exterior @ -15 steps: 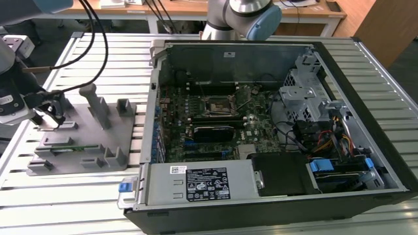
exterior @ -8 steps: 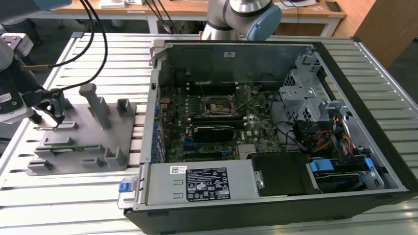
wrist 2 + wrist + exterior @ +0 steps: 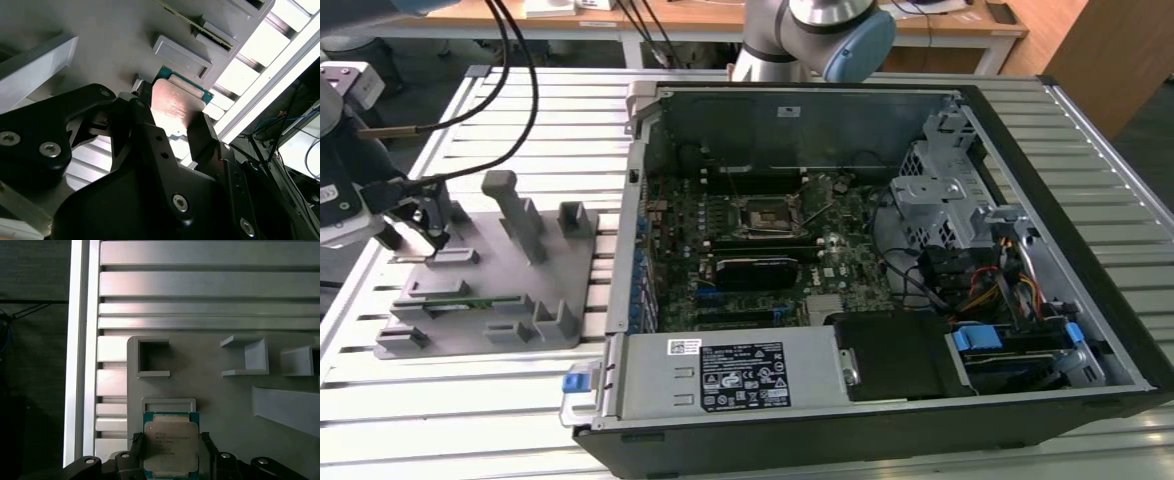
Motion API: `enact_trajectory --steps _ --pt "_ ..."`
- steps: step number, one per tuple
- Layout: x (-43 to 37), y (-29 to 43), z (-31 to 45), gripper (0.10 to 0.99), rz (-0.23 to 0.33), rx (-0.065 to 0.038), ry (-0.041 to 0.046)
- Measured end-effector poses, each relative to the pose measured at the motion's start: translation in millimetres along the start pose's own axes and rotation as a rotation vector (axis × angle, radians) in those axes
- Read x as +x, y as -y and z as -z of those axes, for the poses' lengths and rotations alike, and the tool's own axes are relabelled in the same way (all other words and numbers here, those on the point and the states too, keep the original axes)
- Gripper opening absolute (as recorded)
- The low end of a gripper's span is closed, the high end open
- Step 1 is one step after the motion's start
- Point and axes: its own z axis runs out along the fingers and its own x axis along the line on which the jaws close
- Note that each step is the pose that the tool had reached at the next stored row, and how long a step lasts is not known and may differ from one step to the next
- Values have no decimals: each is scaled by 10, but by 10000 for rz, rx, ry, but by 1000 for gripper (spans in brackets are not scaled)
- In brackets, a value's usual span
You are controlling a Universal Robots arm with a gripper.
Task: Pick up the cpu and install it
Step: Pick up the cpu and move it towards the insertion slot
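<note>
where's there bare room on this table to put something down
Free: the table slats between the fixture plate and the near edge, and the strip at the exterior view's right of the computer case. Crowded: the plate's blocks, where the gripper is at the cpu, and inside the case.

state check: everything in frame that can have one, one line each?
gripper: shut on cpu, across two opposite sides
cpu: gripped, metal plate up, at a fixture pocket; lifted or not, cannot tell
case: lying flat, side panel off, open
socket: looks empty
</note>
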Motion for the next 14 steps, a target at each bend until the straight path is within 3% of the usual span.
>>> enact_trajectory --steps 14 --pt "1 -5 58 525 -1 0 0"
